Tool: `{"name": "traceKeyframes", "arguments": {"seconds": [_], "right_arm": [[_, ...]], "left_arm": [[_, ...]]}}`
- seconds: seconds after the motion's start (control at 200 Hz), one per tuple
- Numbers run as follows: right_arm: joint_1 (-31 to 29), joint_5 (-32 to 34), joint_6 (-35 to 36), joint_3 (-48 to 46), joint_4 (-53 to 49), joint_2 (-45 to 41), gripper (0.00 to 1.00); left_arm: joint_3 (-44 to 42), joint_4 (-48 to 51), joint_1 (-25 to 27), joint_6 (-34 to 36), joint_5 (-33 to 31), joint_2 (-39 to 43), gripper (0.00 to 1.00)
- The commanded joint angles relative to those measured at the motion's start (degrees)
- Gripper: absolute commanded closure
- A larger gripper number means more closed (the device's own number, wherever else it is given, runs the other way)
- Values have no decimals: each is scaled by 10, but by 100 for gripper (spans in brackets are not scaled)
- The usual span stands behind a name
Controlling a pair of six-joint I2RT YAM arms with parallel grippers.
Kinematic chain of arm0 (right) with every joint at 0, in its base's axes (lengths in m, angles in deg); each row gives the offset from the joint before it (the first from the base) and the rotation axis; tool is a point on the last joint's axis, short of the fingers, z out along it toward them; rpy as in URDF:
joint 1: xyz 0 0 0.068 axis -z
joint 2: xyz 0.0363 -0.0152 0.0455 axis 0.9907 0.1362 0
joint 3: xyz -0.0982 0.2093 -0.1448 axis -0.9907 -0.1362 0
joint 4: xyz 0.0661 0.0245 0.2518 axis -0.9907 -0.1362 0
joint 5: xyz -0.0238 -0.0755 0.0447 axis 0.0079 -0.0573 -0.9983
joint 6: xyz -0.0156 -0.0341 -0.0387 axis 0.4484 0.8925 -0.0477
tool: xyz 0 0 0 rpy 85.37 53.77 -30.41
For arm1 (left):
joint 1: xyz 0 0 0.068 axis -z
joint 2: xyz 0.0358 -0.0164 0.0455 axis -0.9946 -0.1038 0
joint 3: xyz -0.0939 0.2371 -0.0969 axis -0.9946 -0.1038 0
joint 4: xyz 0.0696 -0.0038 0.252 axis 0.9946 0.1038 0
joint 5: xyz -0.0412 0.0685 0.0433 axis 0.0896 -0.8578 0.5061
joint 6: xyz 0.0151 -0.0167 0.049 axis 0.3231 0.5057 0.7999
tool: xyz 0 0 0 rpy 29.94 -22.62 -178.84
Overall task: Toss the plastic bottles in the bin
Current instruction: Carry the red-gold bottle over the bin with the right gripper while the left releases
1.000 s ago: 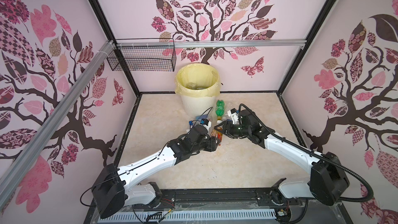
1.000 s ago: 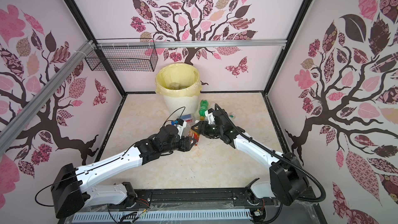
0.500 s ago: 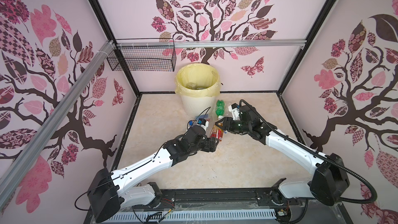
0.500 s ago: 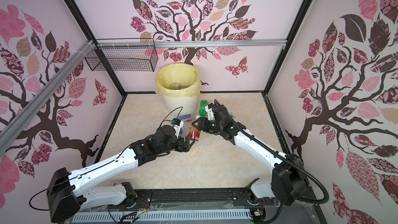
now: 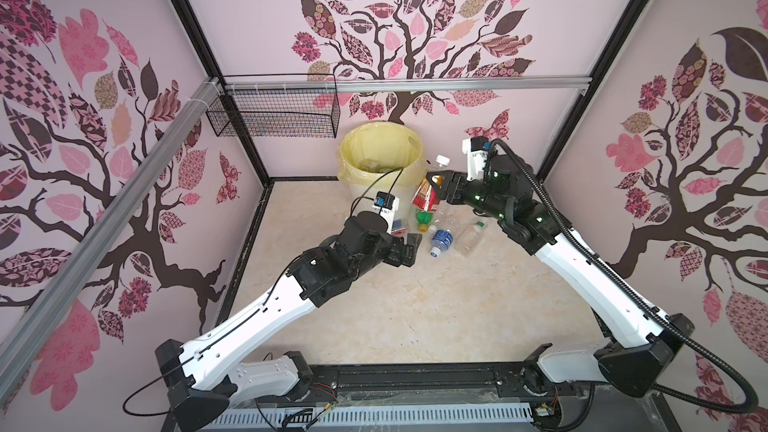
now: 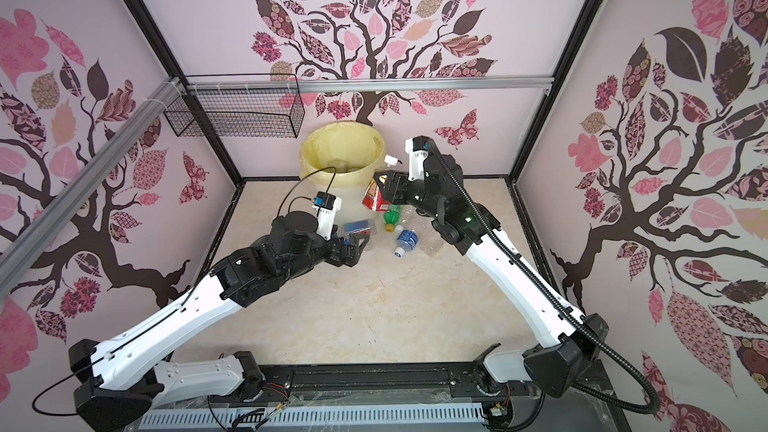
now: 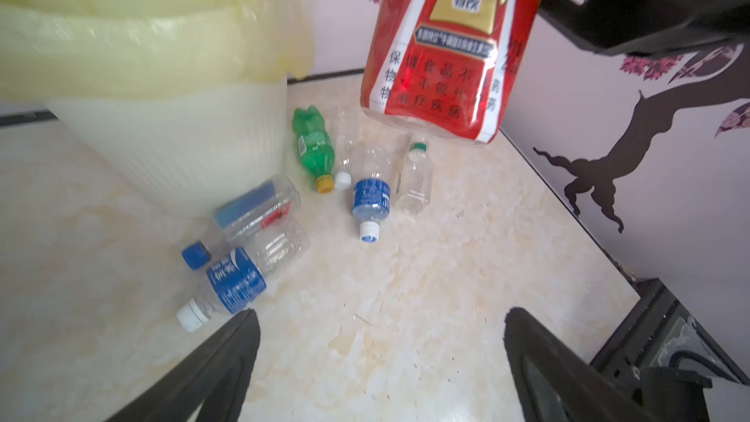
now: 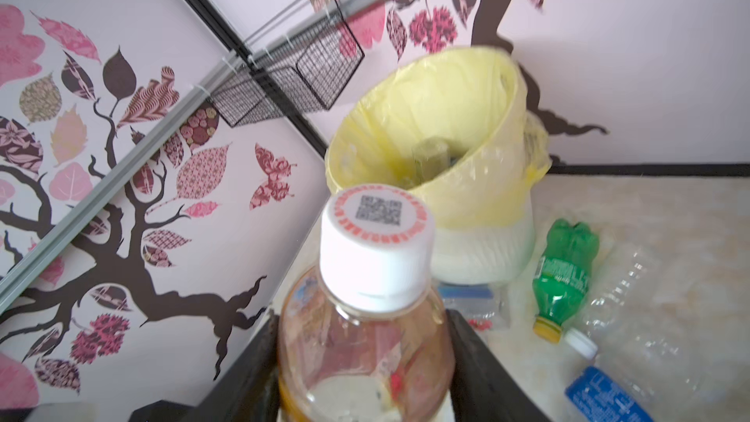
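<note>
The cream ribbed bin (image 5: 357, 197) (image 6: 309, 160) (image 7: 182, 135) (image 8: 487, 245), lined with a yellow bag, stands at the back wall. My right gripper (image 5: 434, 178) (image 6: 380, 178) (image 8: 363, 316) is shut on a red-labelled, white-capped bottle (image 5: 426, 197) (image 6: 373, 198) (image 7: 442, 54) (image 8: 365, 351), held upright in the air just right of the bin's rim. My left gripper (image 5: 409, 245) (image 6: 353, 248) (image 7: 381, 314) hangs open and empty high over the floor. A green bottle (image 5: 424, 218) (image 7: 314, 148) and several clear bottles, some blue-labelled (image 5: 441, 238) (image 7: 371, 196), lie at the bin's foot.
A black wire basket (image 5: 274, 118) (image 8: 292, 79) hangs on the back-left wall beside the bin. The left wrist camera's cable (image 5: 374, 184) loops in front of the bin. Printed walls close in the marbled floor (image 5: 415, 305) on three sides.
The left gripper has opened, let go of the red-labelled bottle and drawn back. The right gripper has carried that bottle up and back towards the bin's rim.
</note>
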Motion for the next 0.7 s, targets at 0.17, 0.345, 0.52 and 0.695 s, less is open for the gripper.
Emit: {"name": "traceKeyframes", "arguments": {"seconds": [0.17, 0.345, 0.52, 0.695], "right_arm": [[-1, 97, 88, 79, 160, -23, 42], [-1, 118, 130, 100, 268, -21, 38], [-1, 111, 117, 148, 276, 74, 33], [0, 61, 107, 332, 146, 269, 18]], "left_arm": [[114, 28, -75, 89, -24, -31, 3], [175, 22, -77, 124, -33, -44, 3], [183, 18, -80, 139, -54, -50, 3], [159, 31, -88, 114, -88, -50, 3]]}}
